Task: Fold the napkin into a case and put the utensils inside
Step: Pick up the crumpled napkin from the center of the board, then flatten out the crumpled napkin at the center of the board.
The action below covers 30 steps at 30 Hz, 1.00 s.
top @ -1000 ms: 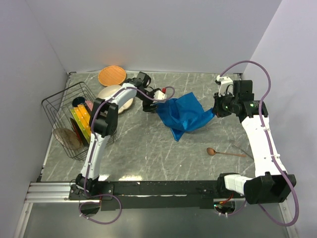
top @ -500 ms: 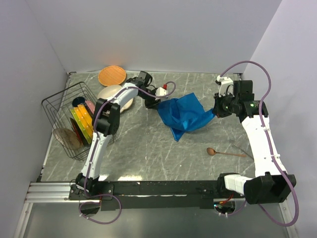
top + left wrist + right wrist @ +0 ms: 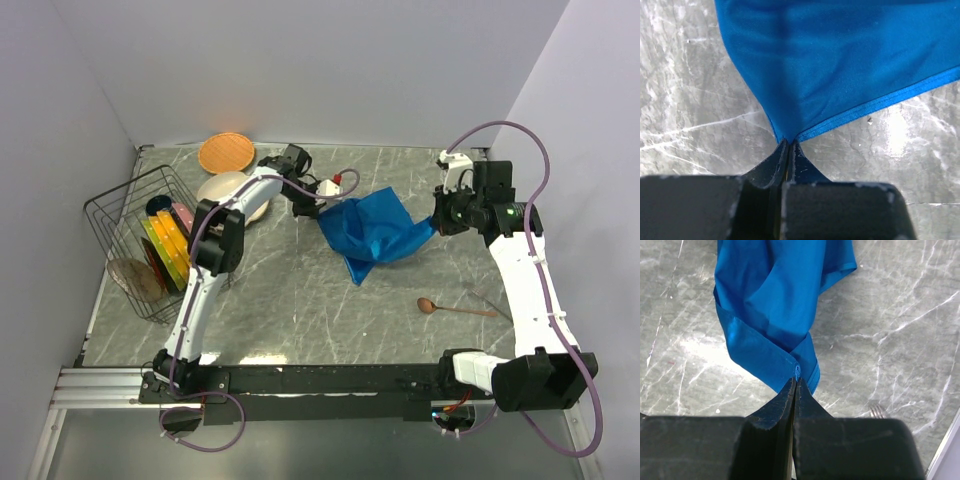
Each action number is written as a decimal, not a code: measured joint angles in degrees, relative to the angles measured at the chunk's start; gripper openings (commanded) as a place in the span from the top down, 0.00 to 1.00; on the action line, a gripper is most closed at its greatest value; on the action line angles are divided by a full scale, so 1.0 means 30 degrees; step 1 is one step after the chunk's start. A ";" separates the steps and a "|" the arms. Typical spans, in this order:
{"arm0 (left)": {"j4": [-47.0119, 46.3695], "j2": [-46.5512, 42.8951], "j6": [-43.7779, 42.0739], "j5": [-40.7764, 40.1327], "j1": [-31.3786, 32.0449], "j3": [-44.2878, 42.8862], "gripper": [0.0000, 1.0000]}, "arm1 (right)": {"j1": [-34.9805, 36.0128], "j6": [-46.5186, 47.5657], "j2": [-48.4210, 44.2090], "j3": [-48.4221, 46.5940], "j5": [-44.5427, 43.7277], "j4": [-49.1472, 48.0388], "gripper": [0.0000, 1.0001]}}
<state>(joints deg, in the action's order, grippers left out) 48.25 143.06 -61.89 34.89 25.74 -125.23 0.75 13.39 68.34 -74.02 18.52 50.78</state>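
Grey marbled tabletop [image 3: 300, 300], enclosed by pale lilac walls.

1. Napkin [image 3: 372, 235]: bright blue, slightly shiny thin cloth. Rumpled and unfolded, slung mid-table between both arms, with one loose corner pointing toward the near edge.
2. Left gripper [image 3: 788, 146]: black fingers pressed together, pinching the napkin's left corner.
3. Right gripper [image 3: 796, 381]: black fingers likewise together, clamped on a hemmed corner at the napkin's right.
4. Brown wooden spoon [image 3: 455, 309]: flat on the table, near-right of the napkin and apart from it, round bowl to the left, thin handle pointing right.
5. Black wire basket [image 3: 120, 215]: at the left edge, holding upright colourful plates.
6. Orange round plate [image 3: 226, 153]: far left corner, by the wall.
7. Cream round dish [image 3: 222, 187]: partly under the left arm.
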 measured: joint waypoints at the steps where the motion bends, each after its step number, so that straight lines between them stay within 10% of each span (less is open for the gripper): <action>1: -0.0051 -0.0087 0.0350 -0.0102 0.0007 0.0051 0.99 | -0.0007 0.0000 0.0000 -0.0022 -0.0036 -0.0058 1.00; 17: -0.2033 -1.3187 1.5220 0.0372 -0.2244 0.3096 0.99 | -0.1341 -0.2878 -0.0648 -0.2324 -0.2368 -0.4379 1.00; 30: -0.4146 -2.0633 2.2083 -0.1020 -0.2266 0.4962 0.99 | -0.1464 -0.5173 -0.3381 -0.5384 -0.4801 -0.7373 1.00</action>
<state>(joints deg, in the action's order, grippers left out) 35.81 81.17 4.36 31.83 18.94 -110.34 -3.64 -2.13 58.19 -90.17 4.12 28.67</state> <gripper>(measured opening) 0.021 0.009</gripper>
